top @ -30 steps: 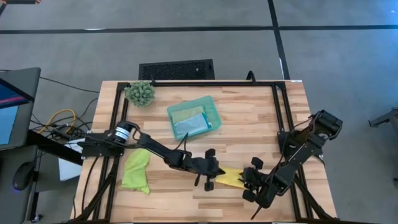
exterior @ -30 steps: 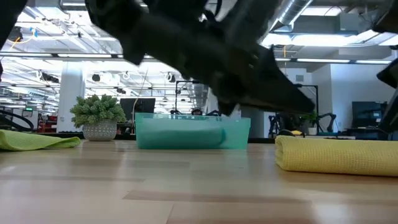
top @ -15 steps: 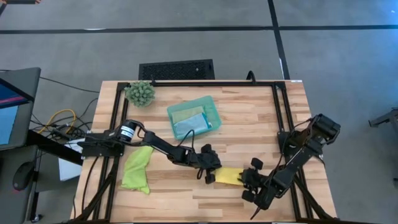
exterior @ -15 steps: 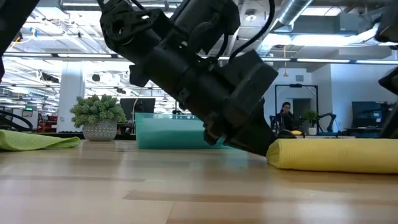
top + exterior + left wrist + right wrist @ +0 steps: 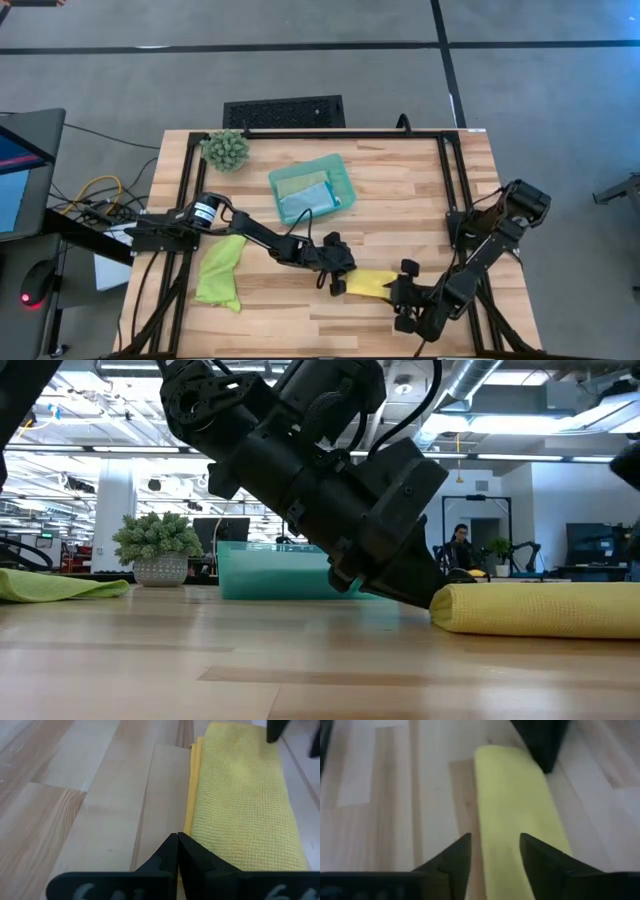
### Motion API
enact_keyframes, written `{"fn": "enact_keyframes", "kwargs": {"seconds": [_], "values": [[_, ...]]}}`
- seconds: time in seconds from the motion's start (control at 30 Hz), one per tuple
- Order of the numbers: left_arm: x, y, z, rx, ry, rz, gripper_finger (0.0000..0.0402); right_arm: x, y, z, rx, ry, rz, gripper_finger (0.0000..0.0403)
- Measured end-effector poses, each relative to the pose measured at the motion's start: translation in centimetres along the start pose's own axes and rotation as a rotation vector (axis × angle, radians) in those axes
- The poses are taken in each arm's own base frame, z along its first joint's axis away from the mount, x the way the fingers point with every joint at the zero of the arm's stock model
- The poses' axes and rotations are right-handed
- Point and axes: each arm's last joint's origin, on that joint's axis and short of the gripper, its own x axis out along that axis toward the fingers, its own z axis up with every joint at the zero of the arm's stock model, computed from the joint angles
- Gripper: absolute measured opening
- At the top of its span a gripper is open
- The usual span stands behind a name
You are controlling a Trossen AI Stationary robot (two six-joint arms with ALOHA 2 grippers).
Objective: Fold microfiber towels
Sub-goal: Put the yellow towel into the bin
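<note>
High view: yellow towel (image 5: 368, 284) lies folded at lower centre of the frame, long axis left-right. Your left gripper (image 5: 338, 279), pressed together, touches its left end; right gripper (image 5: 404, 295), spread w/ nothing held, hovers just above its right end, less near.

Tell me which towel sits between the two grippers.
The yellow towel, folded, near the table's front edge. The lime green one lies apart beside the left arm; two others sit in the teal tray.
</note>
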Motion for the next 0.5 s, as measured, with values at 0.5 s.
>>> {"fn": "enact_keyframes", "kwargs": {"seconds": [0.5], "values": [[0.0, 0.0, 0.0, 0.001, 0.002, -0.001, 0.0, 3.8, 0.4, 1.3, -0.301, -0.023, 0.058, 0.0261]]}}
